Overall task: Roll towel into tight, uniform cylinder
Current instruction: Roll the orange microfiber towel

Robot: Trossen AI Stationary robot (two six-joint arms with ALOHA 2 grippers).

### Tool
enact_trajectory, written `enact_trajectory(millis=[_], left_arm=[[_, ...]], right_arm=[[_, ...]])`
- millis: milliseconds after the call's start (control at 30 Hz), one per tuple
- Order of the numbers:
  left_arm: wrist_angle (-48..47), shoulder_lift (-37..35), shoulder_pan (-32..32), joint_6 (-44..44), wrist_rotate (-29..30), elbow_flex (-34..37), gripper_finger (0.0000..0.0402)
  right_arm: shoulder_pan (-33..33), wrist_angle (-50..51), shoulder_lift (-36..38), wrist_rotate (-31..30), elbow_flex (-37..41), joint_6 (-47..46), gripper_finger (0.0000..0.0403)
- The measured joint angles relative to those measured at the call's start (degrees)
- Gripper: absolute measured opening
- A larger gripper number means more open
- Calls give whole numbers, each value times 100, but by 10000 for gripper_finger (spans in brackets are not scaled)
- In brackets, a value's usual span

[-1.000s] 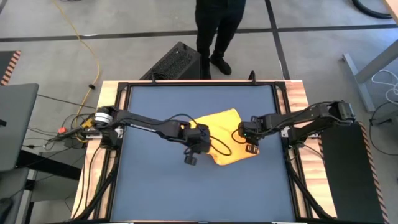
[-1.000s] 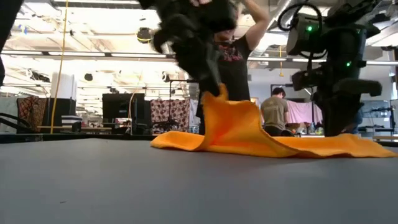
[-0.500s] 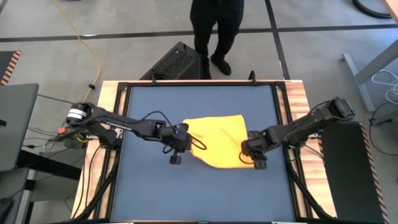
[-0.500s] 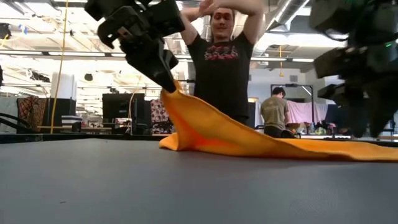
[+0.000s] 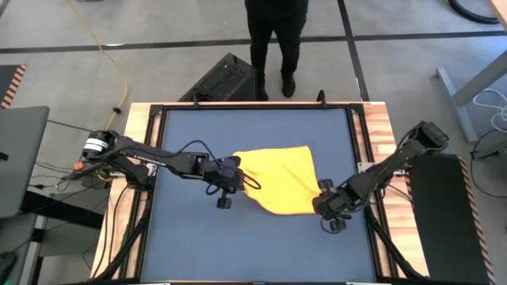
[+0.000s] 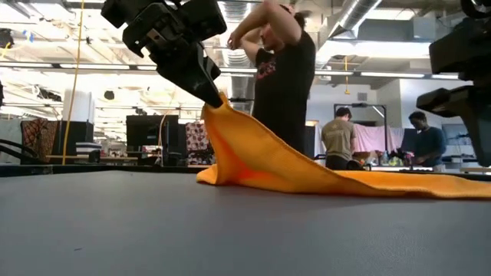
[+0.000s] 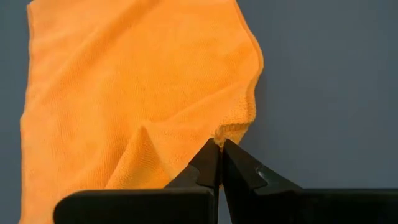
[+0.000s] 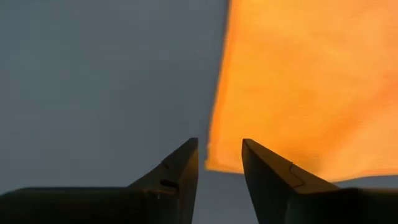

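towel (image 5: 279, 178) sits mid-frame in the high view, spread mostly flat on the dark table (image 5: 238, 245), one corner pulled up at its left edge; left tool (image 5: 234, 176) is clamped on that corner, fingers pressed together with the cloth pinched at their tips, clear in the left wrist view (image 7: 219, 144); in the low view the left tool (image 6: 216, 98) sits upper left of centre with the towel (image 6: 307, 172) draping down from it in a slope to the table and running flat out to the right edge of frame; right tool (image 5: 326, 207) is at the towel's lower right corner in the high view, just beside the edge, holding nothing; its fingers (image 8: 180, 171) stand apart in the right wrist view, with the towel's corner (image 8: 298, 87) lying flat beyond the tips and the gap lined up near the cloth's edge, touching or not I cannot tell; a person (image 5: 273, 36) stands at the top centre of the high view, beyond the far end of the table, arms raised to head in the low view; more people in the room behind, right of centre in the low view
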State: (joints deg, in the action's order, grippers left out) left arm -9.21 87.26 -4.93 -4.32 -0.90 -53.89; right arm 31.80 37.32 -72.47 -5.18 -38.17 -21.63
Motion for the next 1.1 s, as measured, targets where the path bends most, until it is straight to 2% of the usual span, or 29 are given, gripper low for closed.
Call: enact_trajectory(millis=[233,400,767,867,1000,1100], left_arm=[[-26,2,-59,63,-3,0,0],[-26,2,-120,66,-3,0,0],[-26,2,-192,201,-14,0,0],[8,2,-216,212,-13,0,0],[139,2,-245,225,-12,0,0],[211,4,-254,225,-13,0,0]], right_arm=[[1,-104,0,-45,35,-203,150],[1,-713,0,-66,489,-225,150],[124,-1355,20,-442,1228,-391,145],[137,-1390,20,-595,1274,-406,113],[101,-1438,25,-654,1244,-387,28],[36,-1273,55,-611,1073,-312,17]])
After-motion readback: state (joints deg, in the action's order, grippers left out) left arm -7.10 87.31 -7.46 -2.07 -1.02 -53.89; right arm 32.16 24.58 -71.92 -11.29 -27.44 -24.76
